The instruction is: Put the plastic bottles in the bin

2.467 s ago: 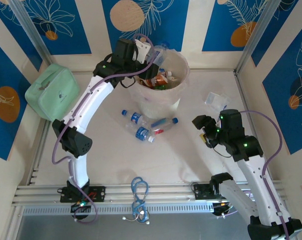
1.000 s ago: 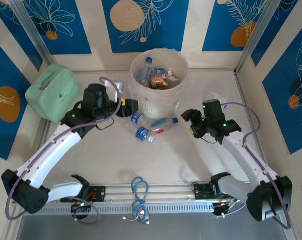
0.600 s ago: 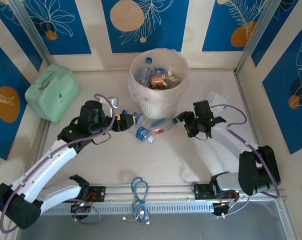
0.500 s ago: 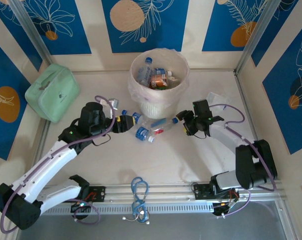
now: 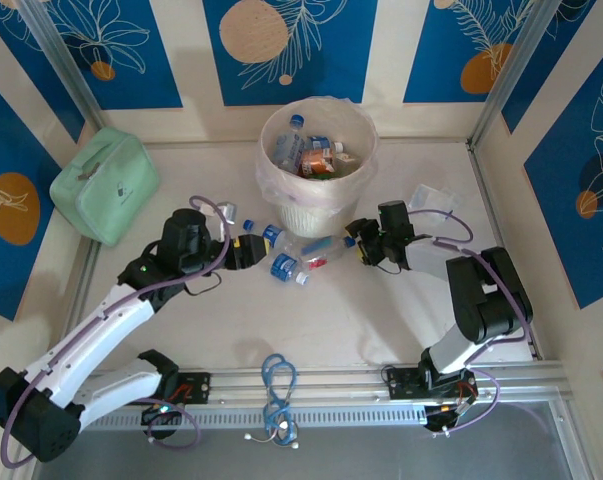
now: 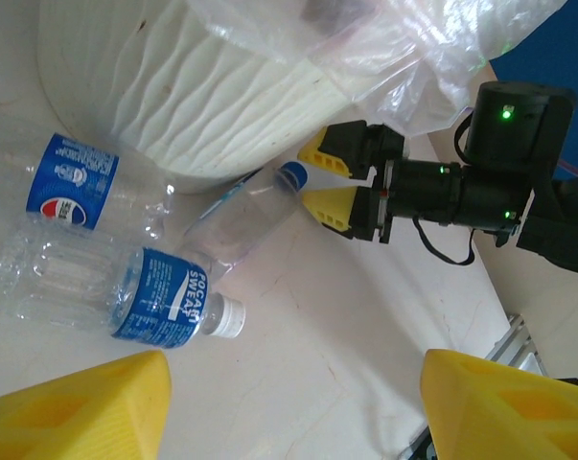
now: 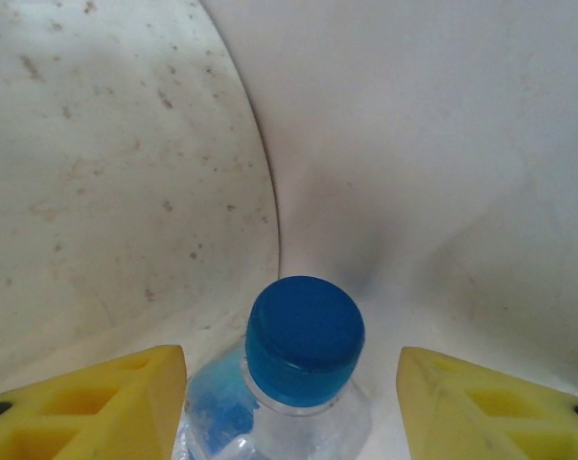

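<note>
Top external view, mint-green rectangular pouch (image 5: 101, 185) at left edge of table (image 5: 231, 325), left gripper (image 5: 251, 250) open, empty, just beside three clear plastic bottles (image 5: 286, 266) lying mid-table near round cream bin (image 5: 321, 212), right gripper (image 5: 357, 243) open, astride rightmost bottle's blue cap (image 5: 348, 240).

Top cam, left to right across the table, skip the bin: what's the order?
Mint-green pouch → left gripper → loose plastic bottles → right gripper → crumpled clear plastic
</note>
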Available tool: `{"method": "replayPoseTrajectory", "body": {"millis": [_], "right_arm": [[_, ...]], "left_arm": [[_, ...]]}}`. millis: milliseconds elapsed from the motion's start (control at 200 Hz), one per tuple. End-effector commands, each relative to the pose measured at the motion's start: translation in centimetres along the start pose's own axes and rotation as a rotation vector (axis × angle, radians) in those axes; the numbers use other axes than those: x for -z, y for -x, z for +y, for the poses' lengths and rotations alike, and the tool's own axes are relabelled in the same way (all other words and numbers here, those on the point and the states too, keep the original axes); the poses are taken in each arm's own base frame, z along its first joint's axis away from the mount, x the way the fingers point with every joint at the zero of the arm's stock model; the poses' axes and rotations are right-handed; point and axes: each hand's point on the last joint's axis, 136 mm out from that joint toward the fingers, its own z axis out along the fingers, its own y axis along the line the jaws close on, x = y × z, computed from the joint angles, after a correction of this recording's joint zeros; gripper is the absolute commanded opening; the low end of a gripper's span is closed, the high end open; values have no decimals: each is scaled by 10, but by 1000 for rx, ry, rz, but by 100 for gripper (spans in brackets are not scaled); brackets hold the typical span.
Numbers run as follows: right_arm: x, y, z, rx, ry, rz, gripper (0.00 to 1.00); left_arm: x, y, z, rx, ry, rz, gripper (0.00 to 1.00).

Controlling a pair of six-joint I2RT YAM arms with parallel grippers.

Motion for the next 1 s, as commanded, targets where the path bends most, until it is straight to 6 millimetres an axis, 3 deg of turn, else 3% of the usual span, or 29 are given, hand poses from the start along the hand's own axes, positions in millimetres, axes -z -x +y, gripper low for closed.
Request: {"method": "replayPoseTrajectory", "body": {"millis": [0, 605, 995], "right_arm": [[-7, -1, -4, -9, 3, 2, 57], [-21, 3, -12, -32, -21, 0, 45], [-11, 3, -15, -35, -14, -18, 30]], "left_arm": [[3, -2, -5, 14, -34, -1, 69], [3, -7, -4, 15, -34, 14, 68], [2, -9, -4, 17, -31, 21, 68]]}}
